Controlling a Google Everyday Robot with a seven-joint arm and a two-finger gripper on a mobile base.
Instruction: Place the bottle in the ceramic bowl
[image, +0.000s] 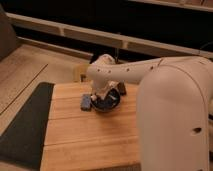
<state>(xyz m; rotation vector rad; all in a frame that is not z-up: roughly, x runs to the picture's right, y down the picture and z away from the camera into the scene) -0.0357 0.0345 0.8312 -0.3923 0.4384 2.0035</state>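
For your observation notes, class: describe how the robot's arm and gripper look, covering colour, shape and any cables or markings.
The arm is smooth, glossy cream-white, built of thick rounded segments with bulbous joints. A few small dark holes show along it. The gripper is darker, reaching down over the ceramic bowl on the wooden table.

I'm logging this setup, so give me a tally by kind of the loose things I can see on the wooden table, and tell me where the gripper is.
Bowls: 1, the ceramic bowl
Blocks: 2, blue-grey block and black block
Bottles: 0 visible
Total: 3
The gripper hangs over the bowl on the wooden table, hiding part of the bowl.
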